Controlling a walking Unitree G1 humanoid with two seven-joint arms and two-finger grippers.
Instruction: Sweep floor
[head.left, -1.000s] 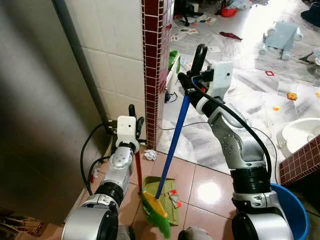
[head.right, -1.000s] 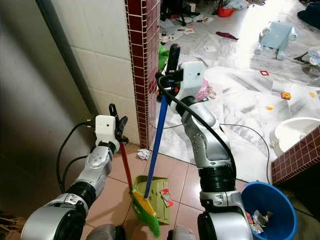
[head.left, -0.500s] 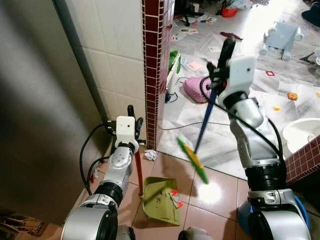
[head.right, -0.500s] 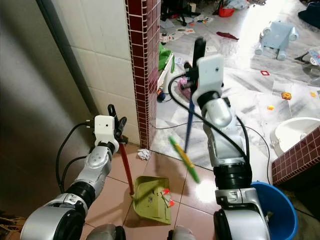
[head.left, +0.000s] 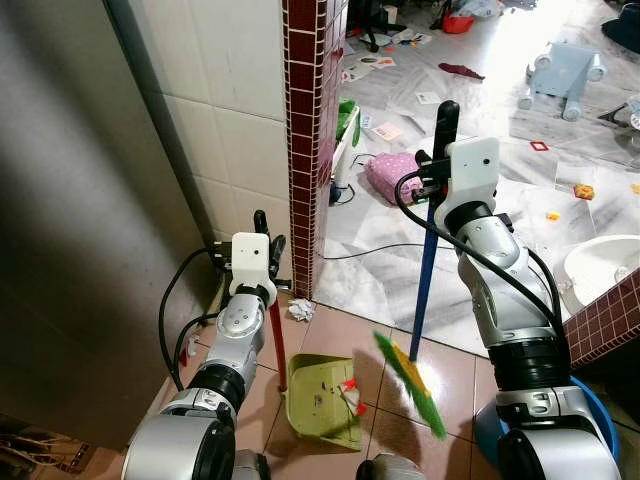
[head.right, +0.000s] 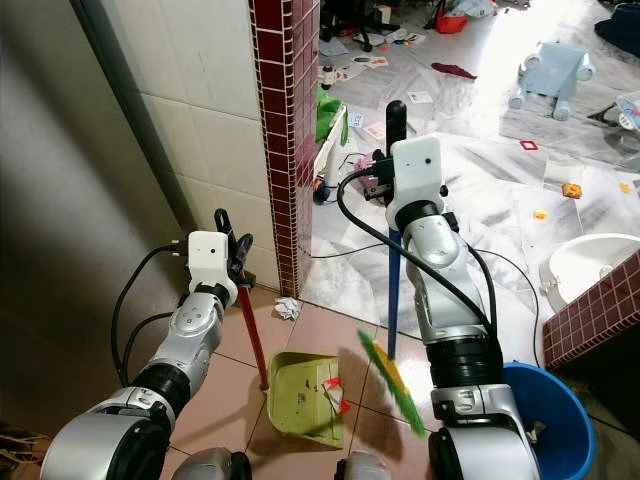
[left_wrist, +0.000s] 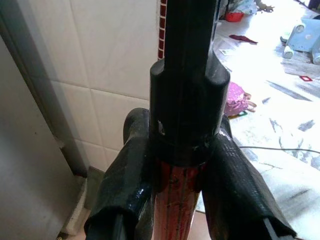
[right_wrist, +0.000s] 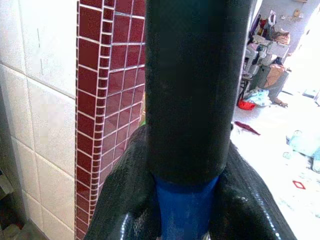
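The broom (head.left: 424, 290) stands near-vertical, head at 3 o'clock of the dustpan (head.left: 322, 398) on the floor (head.left: 380, 340). Right claw (head.left: 437, 165) grips its blue handle top; left claw (head.left: 266, 255) is clamped on the dustpan's red handle. Paper wad (head.left: 301, 310) lies at 12 o'clock of the pan.

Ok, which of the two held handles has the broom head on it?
The blue handle in the right gripper; the left gripper's red handle ends at the dustpan.
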